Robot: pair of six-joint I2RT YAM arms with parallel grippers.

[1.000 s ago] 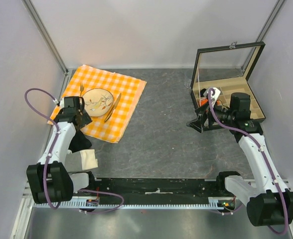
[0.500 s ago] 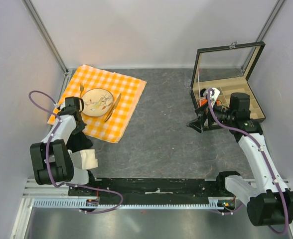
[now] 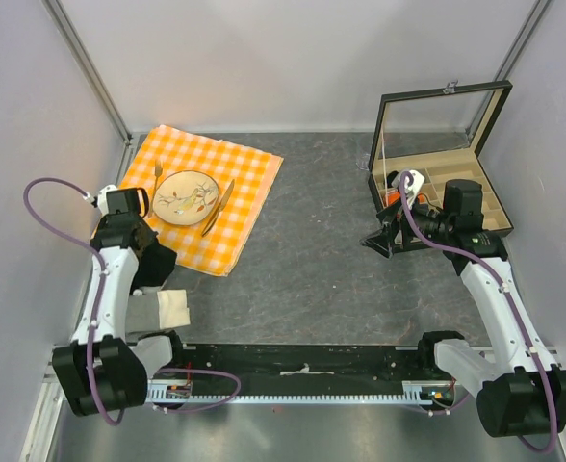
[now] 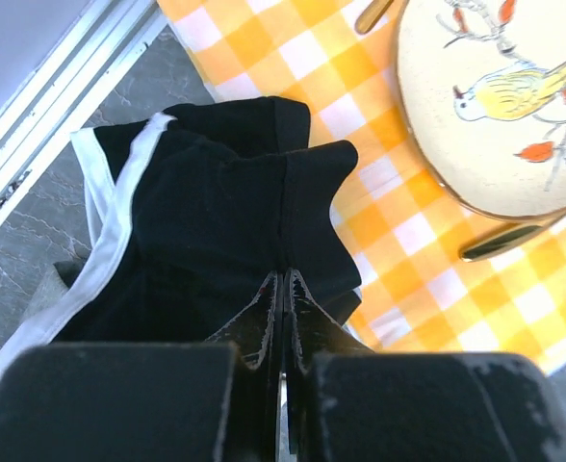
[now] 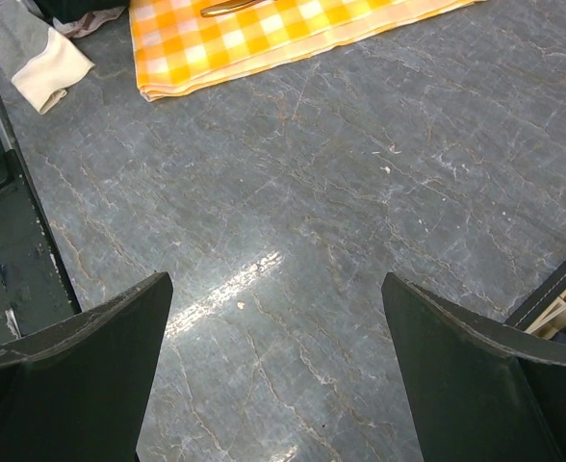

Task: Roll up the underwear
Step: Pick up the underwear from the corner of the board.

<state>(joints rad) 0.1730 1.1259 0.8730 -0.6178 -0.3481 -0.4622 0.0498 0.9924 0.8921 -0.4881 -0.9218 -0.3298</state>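
The left gripper had its fingers pressed together on a fold of the underwear. The garment sat bunched at the table's 9 o'clock side, overlapping the 7 o'clock corner of the orange checked cloth. In the left wrist view its white waistband slanted from 1 o'clock down to 7 o'clock. This was the clearest long axis the crumpling allowed. The black body bulged toward 3 o'clock, near the plate. The right gripper hung spread wide above bare table, at 3 o'clock beside the open box.
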